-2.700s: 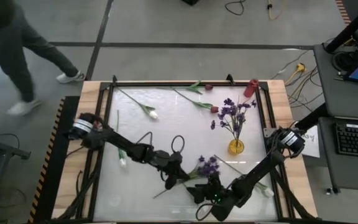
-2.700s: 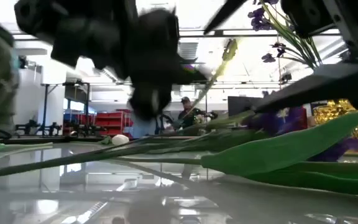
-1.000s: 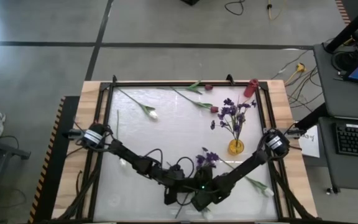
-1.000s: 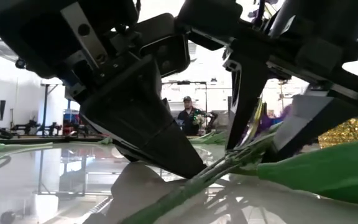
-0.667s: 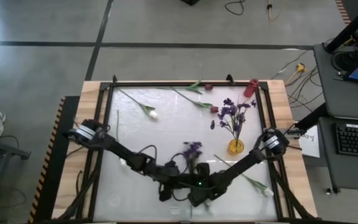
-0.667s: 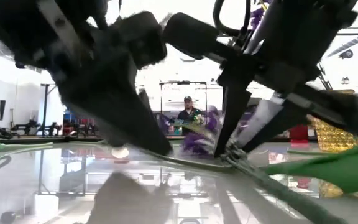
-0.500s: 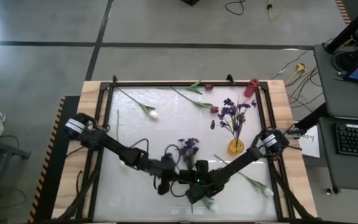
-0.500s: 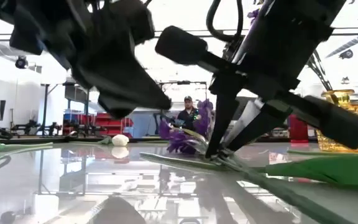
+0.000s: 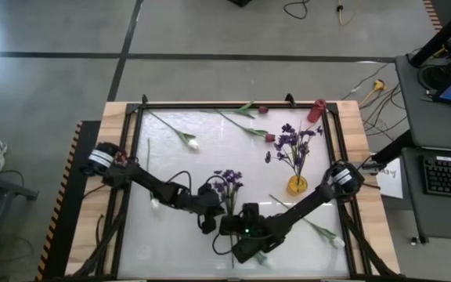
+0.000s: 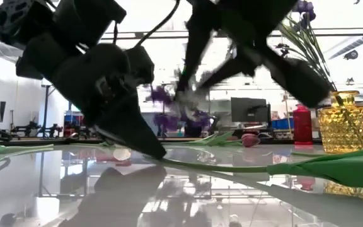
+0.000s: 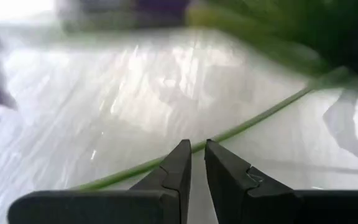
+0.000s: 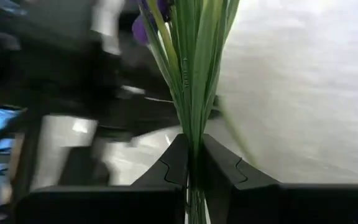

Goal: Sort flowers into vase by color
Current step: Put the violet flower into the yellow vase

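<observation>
Purple blossoms on a green-stemmed spray (image 9: 227, 182) stand over the near middle of the table (image 9: 171, 168), and we see our right gripper (image 12: 192, 163) clamped on its stems, lifted off the glass. Just beside it our left gripper (image 11: 197, 163) sits low, fingers nearly together with nothing between them, over a stem lying flat. Farther right, a yellow vase (image 9: 297, 185) holds more purple sprays (image 9: 292, 141). Beyond lie a white tulip (image 9: 185, 141) and dark red buds (image 9: 268, 137) near the far edge
</observation>
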